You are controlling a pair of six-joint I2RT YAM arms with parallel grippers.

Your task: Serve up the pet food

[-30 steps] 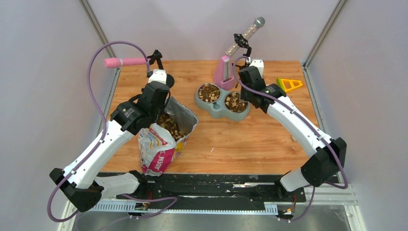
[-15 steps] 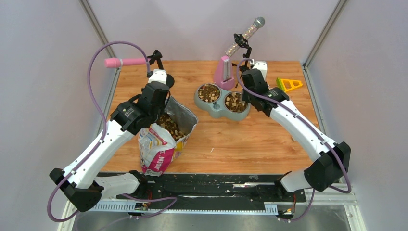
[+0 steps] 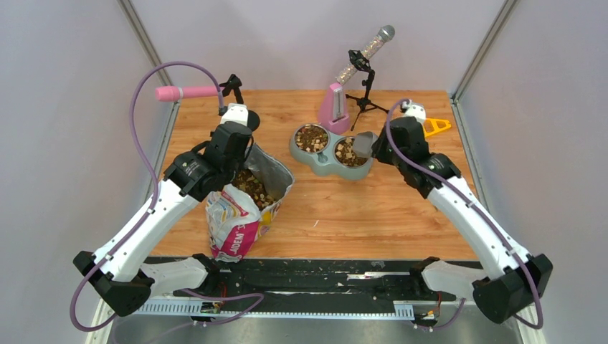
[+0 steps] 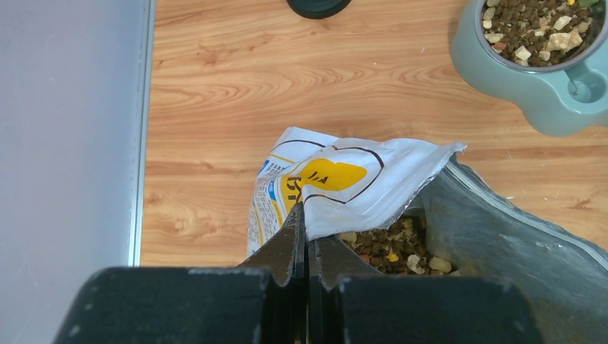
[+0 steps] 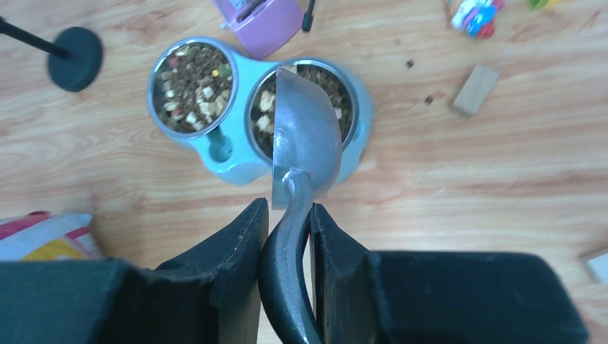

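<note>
A pink microphone point(image 3: 179, 93) sits level on a stand at the far left corner of the wooden counter point(image 3: 358, 208). At the back, a glittery microphone point(image 3: 369, 49) with a silver head tilts up on a black tripod point(image 3: 364, 100), just beside a pink wedge-shaped box point(image 3: 334, 106). A yellow triangle point(image 3: 434, 127) lies near the right edge.

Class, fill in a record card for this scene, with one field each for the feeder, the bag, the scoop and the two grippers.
feeder: teal, two bowls, both holding kibble
bag: open, upright, kibble inside
scoop: metal, above the feeder's right bowl
left gripper: shut on the bag's rim
right gripper: shut on the scoop's handle
</note>
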